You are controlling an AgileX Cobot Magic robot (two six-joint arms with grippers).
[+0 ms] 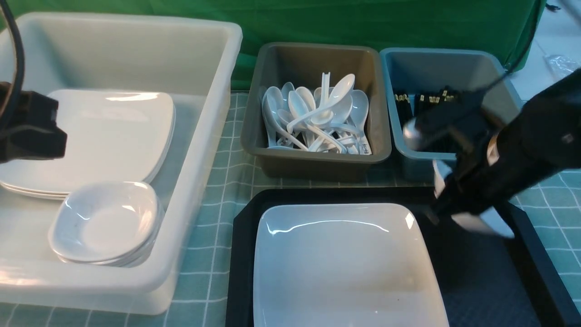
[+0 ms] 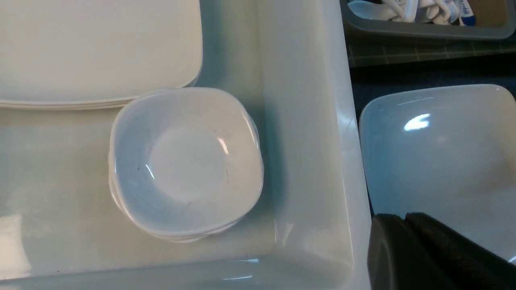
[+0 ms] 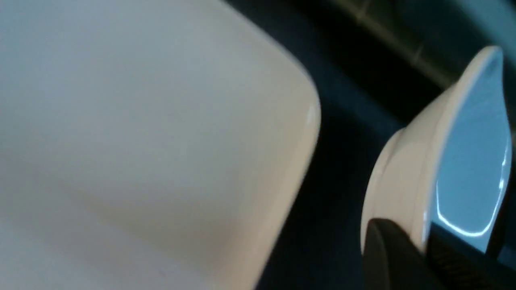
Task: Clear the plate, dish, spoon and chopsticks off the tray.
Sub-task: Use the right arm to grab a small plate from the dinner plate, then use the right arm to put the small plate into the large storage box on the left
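Surface: a green-grid tablecloth (image 1: 213,190), set before a green backdrop (image 1: 363,22). The black tray (image 1: 481,281) sits nearest the robot, with the plate (image 1: 340,263) lying flat on its left part. The right gripper (image 3: 423,241) is clamped on the rim of the dish (image 3: 467,161), which tilts steeply over the tray's far right part. The left gripper (image 2: 405,229) is closed and empty above the white tub (image 1: 199,181).

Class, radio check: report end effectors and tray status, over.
Left end effector shut, empty, over white bin. Right end effector clamped on dish rim. Plate on tray. No obstruction seen.
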